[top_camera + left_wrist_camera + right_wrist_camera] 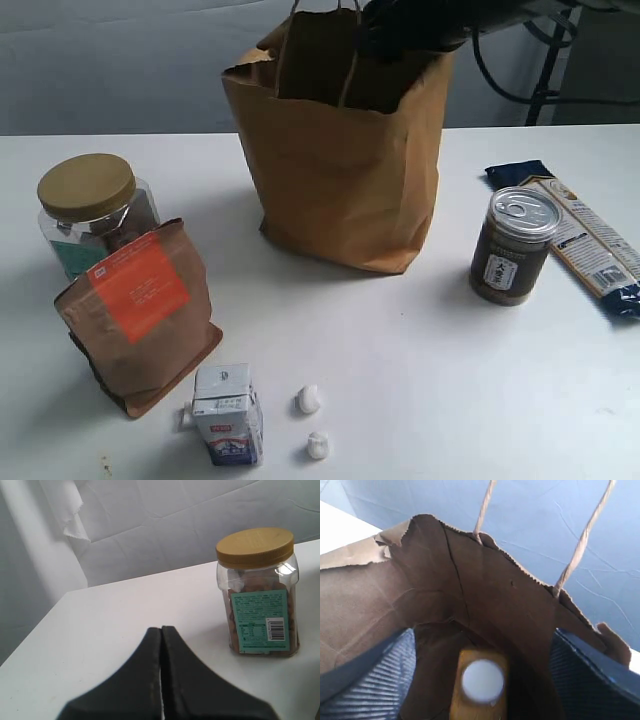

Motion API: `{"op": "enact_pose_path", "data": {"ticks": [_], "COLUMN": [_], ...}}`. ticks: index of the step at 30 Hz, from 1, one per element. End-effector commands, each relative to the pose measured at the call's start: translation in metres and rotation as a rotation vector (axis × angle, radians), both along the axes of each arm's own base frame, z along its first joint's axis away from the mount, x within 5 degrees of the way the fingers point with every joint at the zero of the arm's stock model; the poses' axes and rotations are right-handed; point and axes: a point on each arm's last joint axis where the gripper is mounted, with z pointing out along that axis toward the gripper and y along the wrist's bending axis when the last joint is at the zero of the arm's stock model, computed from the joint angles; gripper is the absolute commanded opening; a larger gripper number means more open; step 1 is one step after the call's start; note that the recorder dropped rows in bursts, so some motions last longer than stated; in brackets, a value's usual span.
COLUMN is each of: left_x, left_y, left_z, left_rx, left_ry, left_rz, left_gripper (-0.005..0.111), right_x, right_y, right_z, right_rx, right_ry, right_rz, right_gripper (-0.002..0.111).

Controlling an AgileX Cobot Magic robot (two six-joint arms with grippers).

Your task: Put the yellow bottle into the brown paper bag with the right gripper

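The right arm comes in from the upper edge of the exterior view, where it is cut off, and its dark end reaches down to the open mouth of the brown paper bag. The bag stands upright on the white bench. The right pincer points down into the bag and its 2 ribbed black fingers are spread wide, one near each inner wall of the bag.

The yellow bottle is inside the bag, below the right pincer and between the 2 fingers. Its white cap faces the wrist camera. There is a dark gap on each side of the bottle, so neither finger touches it and the pincer holds nothing.

The left pincer is low over the bench with its 2 fingers pressed together and nothing between them. A clear jar with a gold lid stands on the bench beyond its tips, apart from it.

From the exterior view the bottle cannot be seen, because the front wall of the bag covers it, and the fingers of the right pincer are lost in the dark mass at the bag mouth. In the right wrist view only the cap and shoulders of the bottle show; the lower part is cut off by the picture edge. I cannot tell if the bottle stands on the bottom of the bag. The 2 paper handles rise from the far rim of the bag, beyond the right pincer, and run out of the picture.
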Motion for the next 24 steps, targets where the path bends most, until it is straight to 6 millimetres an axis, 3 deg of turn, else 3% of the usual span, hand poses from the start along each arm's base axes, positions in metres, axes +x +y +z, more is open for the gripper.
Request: {"op": "enact_pose_path", "data": {"ticks": [1,3,6,9,14,24], "left_x": [0.0,0.0,0.0,0.0,0.0,0.0], "left_y": [0.0,0.0,0.0,0.0,0.0,0.0], "left_z": [0.0,0.0,0.0,0.0,0.0,0.0], "left_rx": [-0.001,-0.001,-0.001,-0.001,-0.001,-0.001], "left_ry": [-0.007,-0.007,-0.007,-0.007,-0.007,-0.007], "left_rz": [-0.006,-0.006,-0.006,-0.006,-0.006,-0.006], "left_gripper": [0.0,0.0,0.0,0.0,0.0,0.0], "right_x": [-0.006,-0.019,-0.042,-0.069,-0.106,-0.196], "right_y": [-0.006,-0.012,-0.026,-0.042,-0.083,-0.145], "right_z": [0.017,0.034,0.072,0.095,0.076,0.067], "right_rx": [0.02,0.017,0.053,0.041,0.021,0.234], "right_ry": [-0.01,0.003,-0.045,-0.047,-0.091,-0.183], "right_rz": [0.002,0.029,0.047,0.081,0.003,-0.079], "right_gripper": [0.065,0.052,0.024,0.0,0.0,0.0]}}
